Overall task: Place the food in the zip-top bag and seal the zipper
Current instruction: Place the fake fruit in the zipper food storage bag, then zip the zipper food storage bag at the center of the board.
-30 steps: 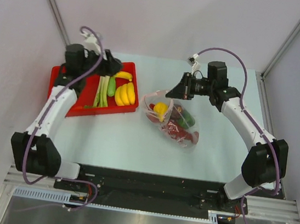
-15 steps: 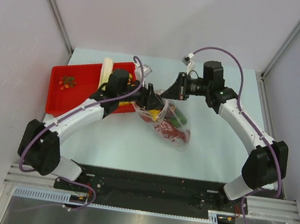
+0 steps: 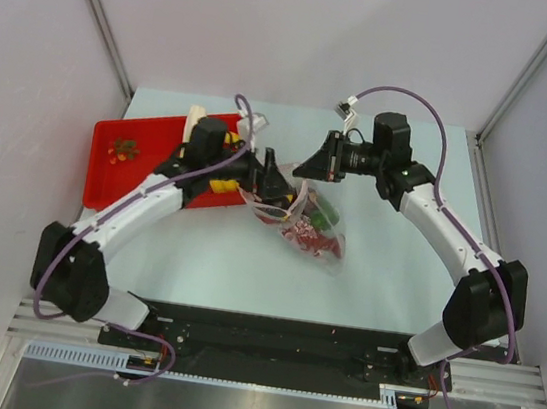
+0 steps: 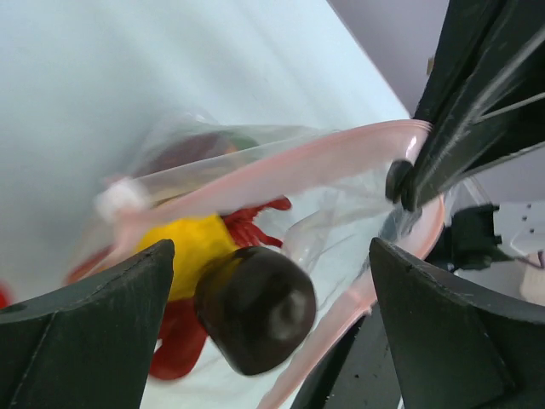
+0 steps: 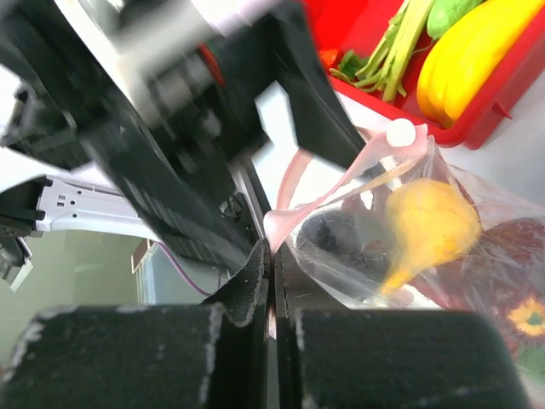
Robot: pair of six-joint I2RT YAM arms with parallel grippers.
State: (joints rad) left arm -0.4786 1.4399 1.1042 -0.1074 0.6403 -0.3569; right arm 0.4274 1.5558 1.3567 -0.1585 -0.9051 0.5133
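Observation:
The clear zip-top bag [image 3: 312, 232] lies mid-table with its mouth held up. Inside are the red lobster [image 4: 251, 223], the yellow pear [image 5: 430, 226] and a green piece [image 3: 327, 210]. My right gripper [image 5: 272, 256] is shut on the pinkish-red zipper [image 4: 341, 155] at the rim; it also shows in the top view [image 3: 307, 167]. My left gripper [image 4: 271, 247] is open at the mouth, which also shows in the top view [image 3: 279, 181]. A dark round fruit [image 4: 255, 311] sits loose between its fingers, just inside the mouth.
The red tray [image 3: 123, 160] stands at the back left under my left arm. It holds yellow bananas [image 5: 477, 51], the leek [image 5: 400, 43] and small scraps [image 3: 122, 150]. The enclosure's walls rise on three sides.
My left arm has swung from the red tray across to the bag's mouth. My right gripper has pulled the bag's rim slightly left. The bag has shifted with it.

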